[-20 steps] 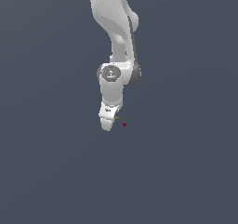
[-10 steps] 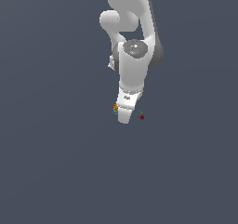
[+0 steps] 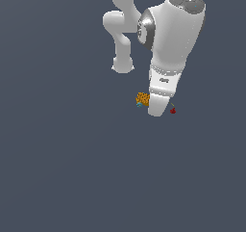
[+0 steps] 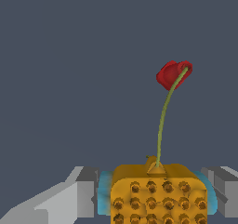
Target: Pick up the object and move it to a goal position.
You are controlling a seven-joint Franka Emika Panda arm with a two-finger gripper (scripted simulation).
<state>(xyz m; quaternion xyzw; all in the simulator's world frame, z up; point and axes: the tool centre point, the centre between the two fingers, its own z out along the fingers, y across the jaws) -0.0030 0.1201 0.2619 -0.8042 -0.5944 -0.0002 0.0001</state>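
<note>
- Gripper (image 3: 159, 111) was clamped on the object (image 3: 142, 99); in the wrist view the grey fingers (image 4: 86, 190) sat against both teal sides of the orange block (image 4: 158, 194), with no gap showing on either side.
- Object was off the ground, held at the tip of the hand; in the exterior view only part of it stuck out on that view's left of the white finger.
- The object's own red end appeared as a small dark-red blob just beside the fingertip on the exterior view's right. In the wrist view the red end (image 4: 173, 74) sat beyond the block, with a thin green stalk running from it to the block's top.
- Judged: transport still under way, the remaining distance unclear.
- Risk: contact looked to be on the rounded teal wheel-like parts, so the block could rotate or slide out if the arm stopped sharply.
- Risk: depth between block and goal could not be read from the exterior view, since no goal was visible there; overshoot possible.
- Risk: grip depth unclear, as the block's lower part was cut off in the wrist view.
</note>
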